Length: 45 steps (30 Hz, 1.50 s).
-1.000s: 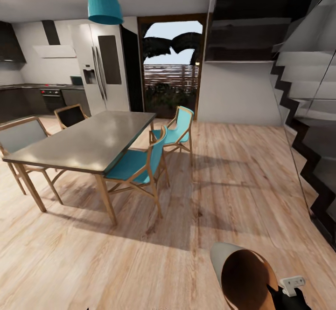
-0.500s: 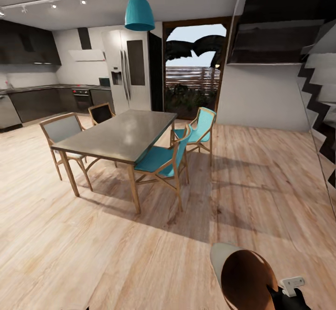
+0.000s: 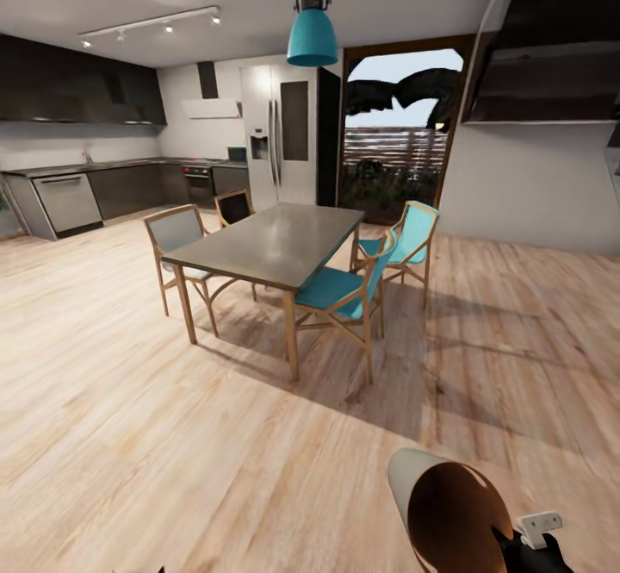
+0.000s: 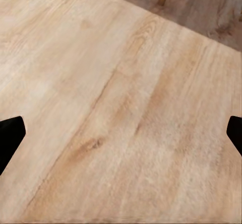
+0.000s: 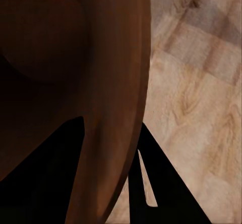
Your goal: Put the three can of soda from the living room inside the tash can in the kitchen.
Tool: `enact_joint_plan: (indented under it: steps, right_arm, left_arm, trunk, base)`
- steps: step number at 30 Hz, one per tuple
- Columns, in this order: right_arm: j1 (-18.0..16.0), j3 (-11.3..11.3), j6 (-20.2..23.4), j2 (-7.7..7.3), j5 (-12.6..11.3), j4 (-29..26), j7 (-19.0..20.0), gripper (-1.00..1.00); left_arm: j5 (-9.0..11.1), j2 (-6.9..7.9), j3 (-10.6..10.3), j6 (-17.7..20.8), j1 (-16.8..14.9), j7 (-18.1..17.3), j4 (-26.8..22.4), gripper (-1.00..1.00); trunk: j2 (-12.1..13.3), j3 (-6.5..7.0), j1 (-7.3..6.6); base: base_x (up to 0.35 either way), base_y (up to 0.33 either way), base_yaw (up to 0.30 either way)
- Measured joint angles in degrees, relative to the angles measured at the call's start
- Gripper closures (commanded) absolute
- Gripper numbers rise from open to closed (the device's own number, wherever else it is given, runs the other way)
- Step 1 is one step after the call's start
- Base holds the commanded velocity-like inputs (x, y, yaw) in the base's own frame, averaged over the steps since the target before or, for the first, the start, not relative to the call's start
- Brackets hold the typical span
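— Two end effectors to account for. Where do we stand?

— Our right end effector (image 5: pixel 108 183) is clenched on the rim of the trash can (image 3: pixel 448 513), one finger inside the copper wall and one outside. The bin rides tilted at our 5 o'clock, mouth facing us. Our left end effector (image 4: pixel 121 133) hangs released over the wood floor (image 3: pixel 172 435), grasping nothing.

— And the cans of soda?

— We cannot see any; the part of the bin's inside that shows looks bare, though its depth is dark.

— So the step is carrying.

— We judge so. The kitchen (image 3: pixel 95 185) lies at 10 o'clock, beyond the dining table (image 3: pixel 275 241) and its chairs (image 3: pixel 340 289). Best we pass wide of the table, turn slowly, and keep the grip firm so the tilted bin does not swing or slip.
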Motion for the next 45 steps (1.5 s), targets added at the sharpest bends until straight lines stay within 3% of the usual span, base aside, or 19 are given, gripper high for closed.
enact_joint_plan:
  steps: [30, 45]
  right_arm:
    - [0.0, 0.3, 0.0, 0.09, 0.1, 1.3, -0.4, 1.0]
    - [0.0, 0.3, 0.0, 0.09, 0.1, 1.4, -0.3, 1.0]
  left_arm:
    - [0.0, 0.0, 0.0, 0.1, 0.0, -0.1, -0.2, -1.0]
    - [0.0, 0.0, 0.0, 0.1, 0.0, -0.1, -0.3, -1.0]
  trunk:
    - [0.0, 1.38, 0.0]
    - [0.0, 2.06, 0.0]
  base:
    - [-0.286, 0.131, 0.227]
    - [-0.03, -0.024, 0.226]
